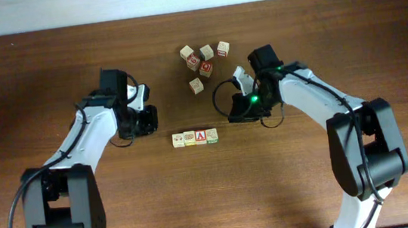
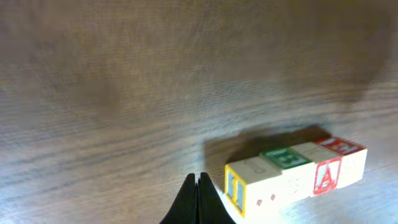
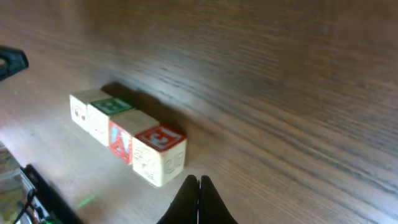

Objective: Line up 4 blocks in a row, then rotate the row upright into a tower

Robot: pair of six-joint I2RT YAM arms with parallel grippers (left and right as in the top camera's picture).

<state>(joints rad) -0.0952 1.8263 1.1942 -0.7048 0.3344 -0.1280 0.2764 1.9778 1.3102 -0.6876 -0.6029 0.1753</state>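
Overhead: the row of four pale wooden alphabet blocks point(image 1: 195, 138) is laid left-to-right on the brown wooden table point(image 1: 48, 77), between the left gripper point(image 1: 149, 120) and the right gripper point(image 1: 232, 111), about equally near both; no container is seen.
Left wrist: left gripper is pressed together, empty; the row is seen just to its right.
Right wrist: right gripper is pressed together, empty; the row is seen ahead-left.

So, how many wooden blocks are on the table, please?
10: four in a touching row at centre; a cluster of five farther back; a single block just below it. None looks hidden.
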